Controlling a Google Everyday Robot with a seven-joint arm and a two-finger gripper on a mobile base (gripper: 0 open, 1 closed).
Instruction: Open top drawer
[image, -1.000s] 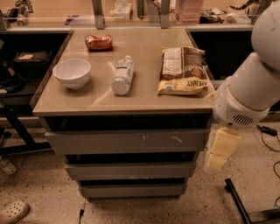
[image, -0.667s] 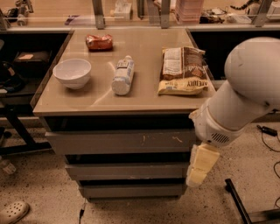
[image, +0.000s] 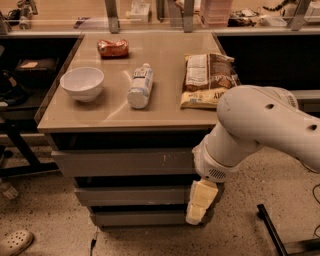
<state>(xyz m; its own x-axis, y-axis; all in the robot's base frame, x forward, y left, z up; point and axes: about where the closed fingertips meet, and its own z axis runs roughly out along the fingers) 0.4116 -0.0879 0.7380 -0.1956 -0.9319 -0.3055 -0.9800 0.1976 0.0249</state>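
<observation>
The top drawer (image: 120, 163) is the widest grey flat front just under the tabletop (image: 165, 107), with small pale scratch marks right of centre. It looks closed, its front flush with the two narrower drawer fronts (image: 130, 196) below it. My gripper (image: 198, 212) is cream-coloured and hangs down from the white arm (image: 260, 130). It is in front of the right end of the lower drawers, below the top drawer's right end. The arm hides the top drawer's right edge.
On the tabletop are a white bowl (image: 81, 83), a lying white bottle (image: 140, 86), a brown chip bag (image: 207, 79) and a red packet (image: 112, 48). A dark shelf unit (image: 20, 85) stands at the left. A sandal (image: 15, 242) and a black stand leg (image: 272, 231) lie on the floor.
The arm has swung left. The gripper moved from beside the cabinet's right side to in front of the lower drawers' right end. The drawers have not moved.
</observation>
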